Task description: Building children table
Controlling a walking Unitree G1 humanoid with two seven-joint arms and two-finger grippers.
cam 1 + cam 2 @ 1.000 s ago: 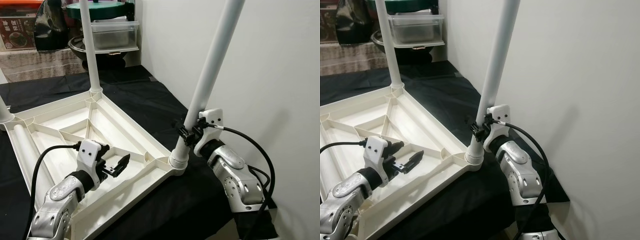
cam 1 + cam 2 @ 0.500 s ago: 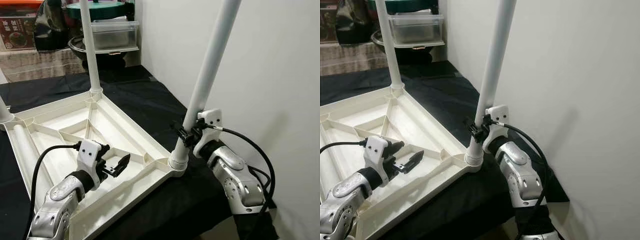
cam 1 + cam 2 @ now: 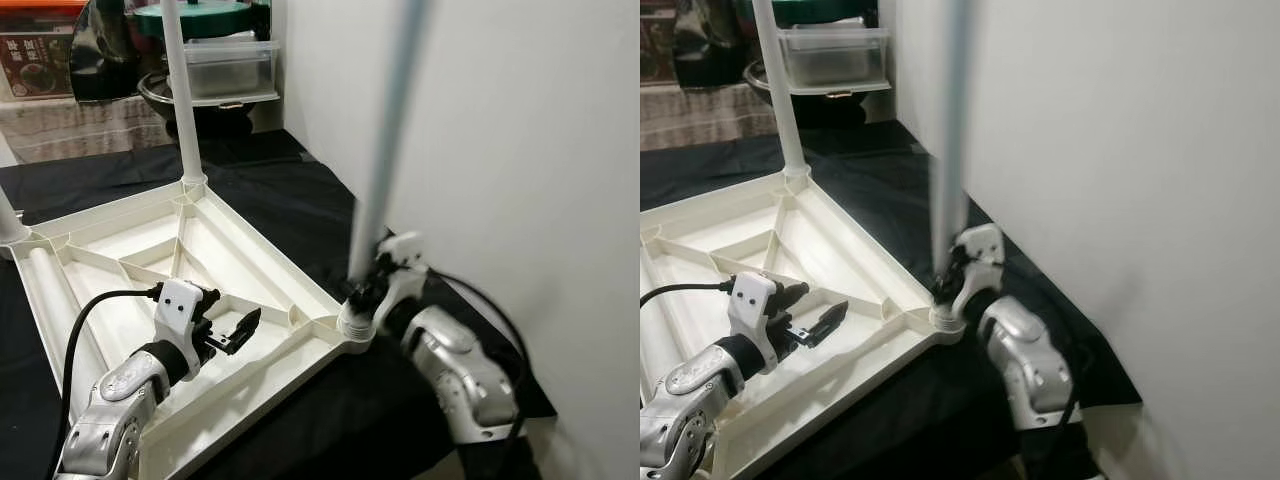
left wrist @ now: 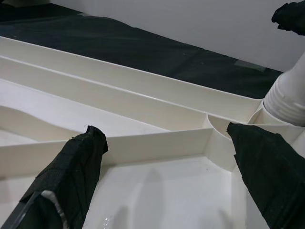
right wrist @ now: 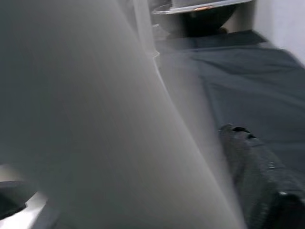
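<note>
The right gripper (image 3: 368,290) and the white plastic table leg (image 3: 385,140) at the near corner socket are smeared by motion blur, so its jaws cannot be told. The upturned cream plastic tabletop (image 3: 250,265) is laid on a black cloth (image 3: 290,190) beside a white wall (image 3: 520,150); above its ribs the left gripper (image 3: 232,333) is held spread and empty

A lived-in home corner, plain white wall (image 3: 520,120), black cloth (image 3: 260,190) spread over the surface, household clutter at the back, clear plastic storage box (image 3: 228,68), dark round bowl (image 3: 165,92), printed carton (image 3: 36,62)
</note>
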